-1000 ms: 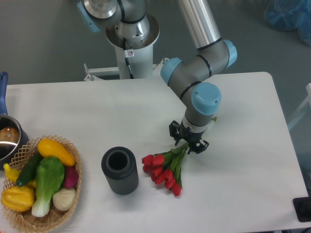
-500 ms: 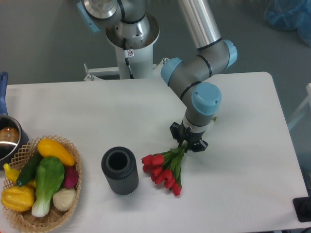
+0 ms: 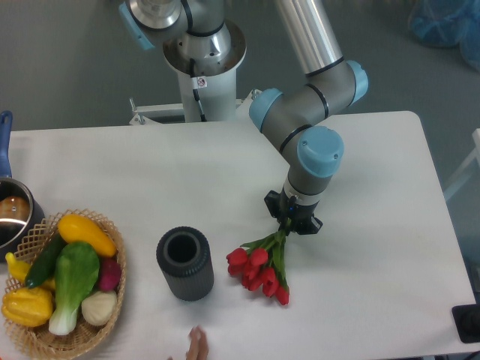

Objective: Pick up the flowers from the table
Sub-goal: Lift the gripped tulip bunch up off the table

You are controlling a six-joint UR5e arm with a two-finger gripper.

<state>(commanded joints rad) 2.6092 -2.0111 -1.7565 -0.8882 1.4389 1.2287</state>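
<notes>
Camera view from above: we are seeing the gripper (image 3: 292, 220) pointing down over the white worktop (image 3: 390, 225), its black fingers (image 3: 275, 204) closing in tightly on the green stems of the tulip bunch (image 3: 262, 264). The fingers are pinching the stem end, nearly together, with only the stems between them. The red blooms are fanning out below and to the left of the gripper (whether they are touching the surface or hanging just above it, we cannot tell). Left of the blooms, a dark grey cylindrical vase (image 3: 184, 263) is standing upright, open at the top, near the flowers but apart from them. At the far left, a wicker basket (image 3: 112, 300) is holding yellow and green vegetables. A fingertip (image 3: 196, 344) is showing at the bottom edge, below the vase.
</notes>
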